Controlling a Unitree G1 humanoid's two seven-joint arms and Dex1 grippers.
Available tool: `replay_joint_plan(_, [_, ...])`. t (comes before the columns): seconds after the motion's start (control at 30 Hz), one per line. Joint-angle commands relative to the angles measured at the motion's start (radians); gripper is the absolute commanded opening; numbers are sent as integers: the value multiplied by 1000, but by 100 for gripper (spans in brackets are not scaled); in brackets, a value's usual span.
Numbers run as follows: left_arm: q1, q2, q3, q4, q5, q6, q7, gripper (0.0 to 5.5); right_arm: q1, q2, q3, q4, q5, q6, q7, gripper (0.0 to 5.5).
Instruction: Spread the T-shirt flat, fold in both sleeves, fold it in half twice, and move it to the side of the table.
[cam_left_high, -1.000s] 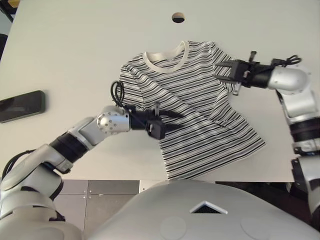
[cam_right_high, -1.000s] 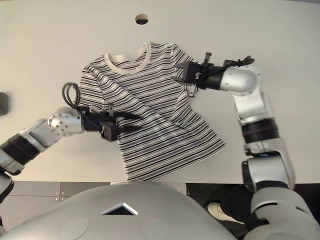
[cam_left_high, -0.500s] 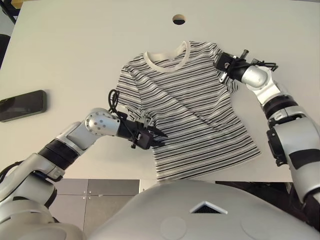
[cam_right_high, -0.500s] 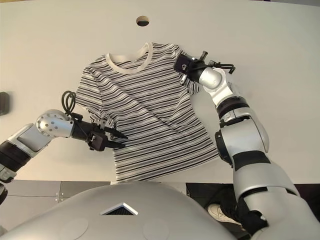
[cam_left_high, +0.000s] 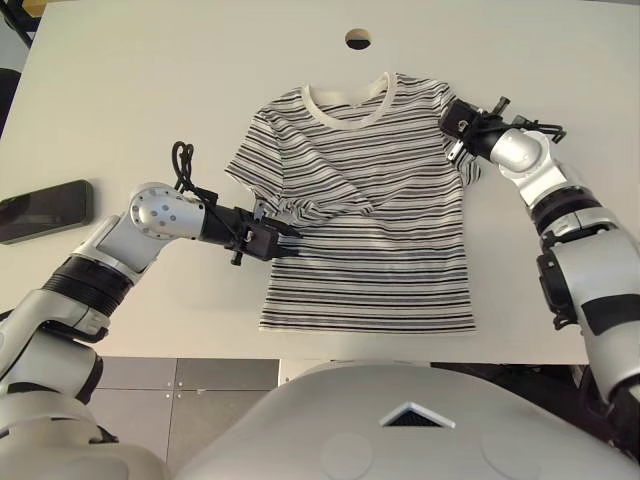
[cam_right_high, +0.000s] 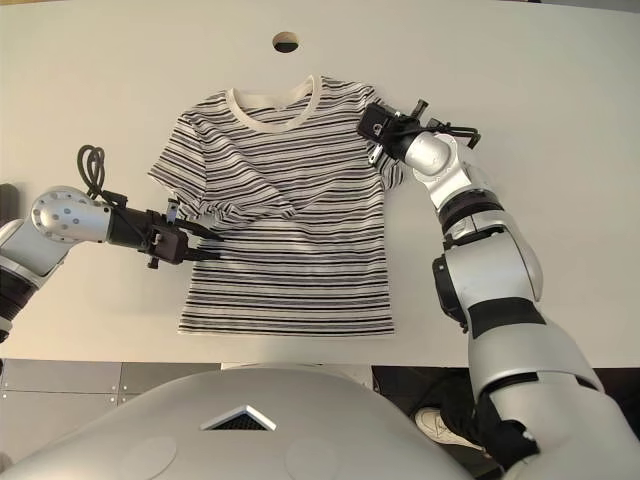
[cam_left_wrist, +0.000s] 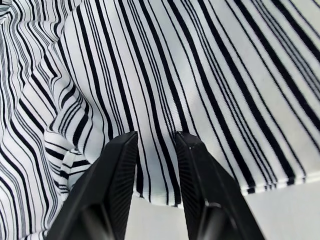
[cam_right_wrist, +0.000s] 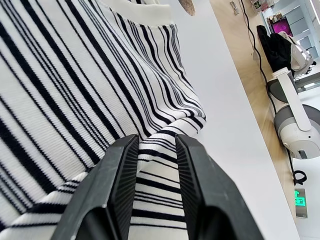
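nearest me, the t-shirt's (cam_left_high: 390, 220) hem (cam_left_high: 365, 322) lies straight, just inside the table's (cam_left_high: 150, 100) front edge. shirt is face up w/ black-and-white stripes, hem toward me, collar (cam_left_high: 350, 98) away, roughly mid-table.

a bit farther, my left gripper (cam_left_high: 283, 236) sits low at the shirt's left side edge, below the left sleeve (cam_left_high: 250, 160). in the left wrist view its two black fingers (cam_left_wrist: 117, 170) are drawn close together w/ a strip of striped cloth between them, right at the cloth's edge, so i read it as clenched on the shirt. a ridge of bunched fabric (cam_left_high: 320, 208) runs from that claw toward the shirt's middle; the rest of the body lies fairly smooth.

off to my left, well apart from the shirt, a dark phone (cam_left_high: 45, 210) lies flat on the table.

farther out, my right gripper (cam_left_high: 455, 128) is at the right sleeve (cam_left_high: 465, 165), near the shoulder. right wrist view shows its fingers (cam_right_wrist: 120, 170) pinched close w/ the sleeve's cloth between, so clenched on the shirt too. the sleeve end curls a little beside the claw.

beyond the collar, a round hole (cam_left_high: 357, 38) in the tabletop, near but not touching the shirt.
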Motion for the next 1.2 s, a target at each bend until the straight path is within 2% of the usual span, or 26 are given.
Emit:
replay_joint_plan(0.03, [101,87,-59,87,200,124,-120,144,18,-51,-15,24,-5,29,31,135])
replay_joint_plan(0.27, [198,145,-15,-106,59,205,-216,144,41,-93,-9,20,-20,30,52,135])
replay_joint_plan(0.4, [238,151,34,-184,18,235,-226,144,18,-86,-38,-12,5,-48,-10,135])
replay_joint_plan(0.57, [231,55,166,-240,-47,249,-128,144,-5,-81,-108,-114,56,-245,-111,135])
replay_joint_plan(0.77, [192,-51,363,-199,-67,272,42,144,51,-89,-125,-283,82,-349,-88,135])
replay_joint_plan(1.0, [287,-68,543,-307,-247,433,41,144,120,-106,-137,-405,101,-338,-51,135])
replay_joint_plan(1.2, [352,-32,608,-323,-316,514,-84,144,141,-117,-145,-435,109,-324,-30,135])
